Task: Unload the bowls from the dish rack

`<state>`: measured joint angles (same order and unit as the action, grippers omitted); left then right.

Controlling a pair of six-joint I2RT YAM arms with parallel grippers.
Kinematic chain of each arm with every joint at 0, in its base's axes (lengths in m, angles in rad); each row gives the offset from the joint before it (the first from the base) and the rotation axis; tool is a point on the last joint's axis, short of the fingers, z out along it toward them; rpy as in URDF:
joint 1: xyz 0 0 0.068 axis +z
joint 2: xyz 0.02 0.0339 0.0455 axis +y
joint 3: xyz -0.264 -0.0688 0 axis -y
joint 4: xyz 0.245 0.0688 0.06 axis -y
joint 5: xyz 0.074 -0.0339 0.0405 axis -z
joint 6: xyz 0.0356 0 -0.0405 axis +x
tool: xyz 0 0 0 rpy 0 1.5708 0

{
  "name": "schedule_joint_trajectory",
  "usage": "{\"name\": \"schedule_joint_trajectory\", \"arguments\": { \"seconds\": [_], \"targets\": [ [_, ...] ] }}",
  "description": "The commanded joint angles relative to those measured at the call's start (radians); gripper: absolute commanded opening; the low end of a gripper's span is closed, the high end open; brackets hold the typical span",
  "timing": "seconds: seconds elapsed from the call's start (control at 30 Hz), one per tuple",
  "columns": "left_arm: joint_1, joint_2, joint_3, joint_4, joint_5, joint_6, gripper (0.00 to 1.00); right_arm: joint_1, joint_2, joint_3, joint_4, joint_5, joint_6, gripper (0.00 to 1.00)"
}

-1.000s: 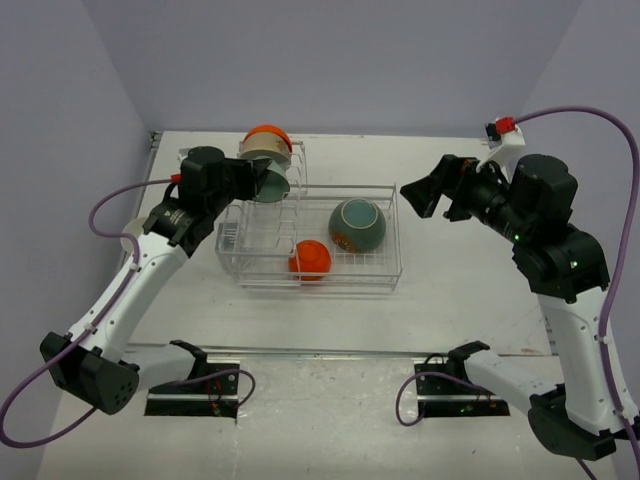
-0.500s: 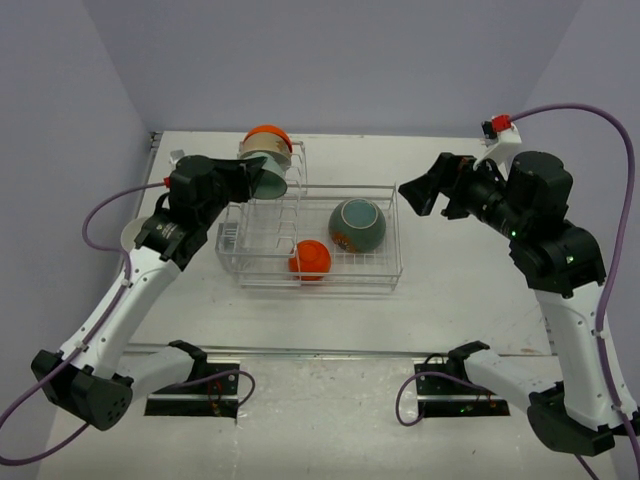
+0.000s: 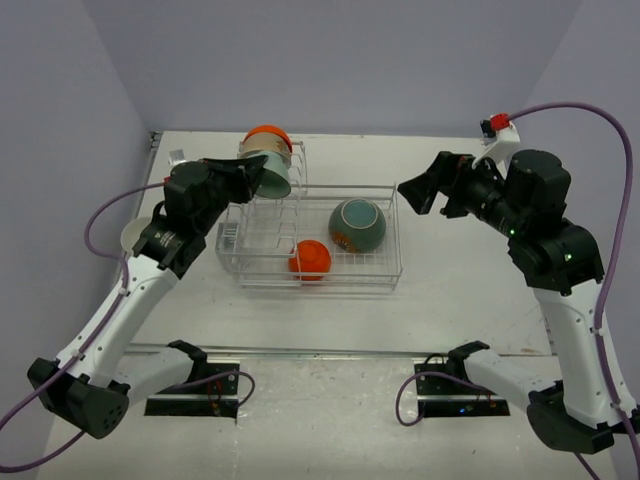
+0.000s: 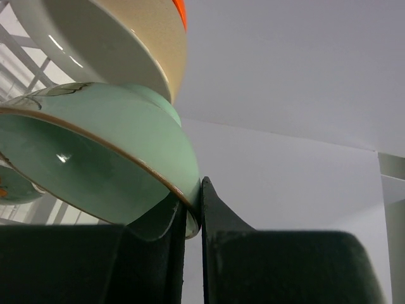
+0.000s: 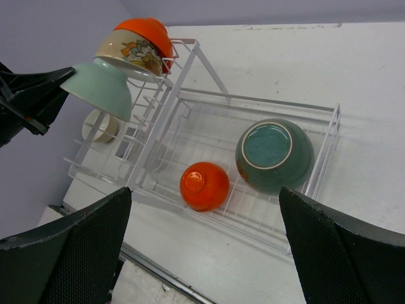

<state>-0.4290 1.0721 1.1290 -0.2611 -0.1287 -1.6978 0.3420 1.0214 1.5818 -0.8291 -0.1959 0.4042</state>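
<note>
Two bowls logged in dish rack (image 3: 385, 268) basket, top external: teal bowl (image 3: 357, 225), orange bowl (image 3: 310, 259). Left wrist: left gripper (image 4: 193, 202) clamped on pale green bowl (image 4: 95, 171) rim, just under cream bowl (image 4: 126, 38). Right wrist: right gripper (image 5: 204, 202) jaws wide apart, above rack.

Left wrist cam is mostly crop tbh: the pale green bowl (image 4: 95, 171) runs off the left edge, the cream bowl (image 4: 120, 38) above it gets cut by the top, and the orange bowl (image 4: 181, 11) is just a sliver. The left gripper (image 4: 193, 206) is two dark blurry slabs. From above, a second cream bowl (image 3: 133, 236) sits half hidden behind the left arm (image 3: 140, 285). The right gripper (image 3: 425, 197) shows in its own cam as fingers (image 5: 69, 253) chopped off by the bottom edge.
</note>
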Motion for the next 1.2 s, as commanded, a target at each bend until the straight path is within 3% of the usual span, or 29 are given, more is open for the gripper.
{"name": "schedule_joint_trajectory", "arguments": {
  "seconds": [0.0, 0.2, 0.3, 0.47, 0.5, 0.63, 0.73, 0.9, 1.17],
  "targets": [
    [-0.008, -0.063, 0.017, 0.152, 0.009, 0.012, 0.00, 0.003, 0.005, 0.007, 0.038, 0.007, 0.001, 0.99],
    [-0.014, -0.090, 0.188, 0.038, -0.064, 0.117, 0.00, 0.003, 0.011, 0.007, 0.038, 0.004, 0.005, 0.99],
    [-0.013, -0.035, 0.423, -0.239, -0.141, 0.330, 0.00, 0.005, 0.019, 0.018, 0.036, -0.004, 0.007, 0.99],
    [-0.013, 0.109, 0.725, -0.616, -0.275, 0.469, 0.00, 0.003, 0.023, 0.024, 0.022, 0.004, -0.005, 0.99],
    [-0.013, 0.130, 0.753, -0.721, -0.323, 0.489, 0.00, 0.003, 0.025, 0.027, 0.019, 0.004, -0.011, 0.99],
    [0.027, 0.198, 0.810, -0.880, -0.425, 0.572, 0.00, 0.003, 0.023, 0.023, 0.015, 0.007, -0.015, 0.99],
    [0.142, 0.279, 0.790, -0.932, -0.387, 0.683, 0.00, 0.003, 0.025, 0.003, 0.022, -0.005, -0.013, 0.99],
    [0.233, 0.310, 0.672, -0.879, -0.495, 0.739, 0.00, 0.005, 0.029, -0.017, 0.019, 0.001, -0.018, 0.99],
    [0.413, 0.537, 0.781, -0.889, -0.500, 0.852, 0.00, 0.005, 0.049, -0.006, 0.012, 0.004, -0.025, 0.99]
  ]
}}
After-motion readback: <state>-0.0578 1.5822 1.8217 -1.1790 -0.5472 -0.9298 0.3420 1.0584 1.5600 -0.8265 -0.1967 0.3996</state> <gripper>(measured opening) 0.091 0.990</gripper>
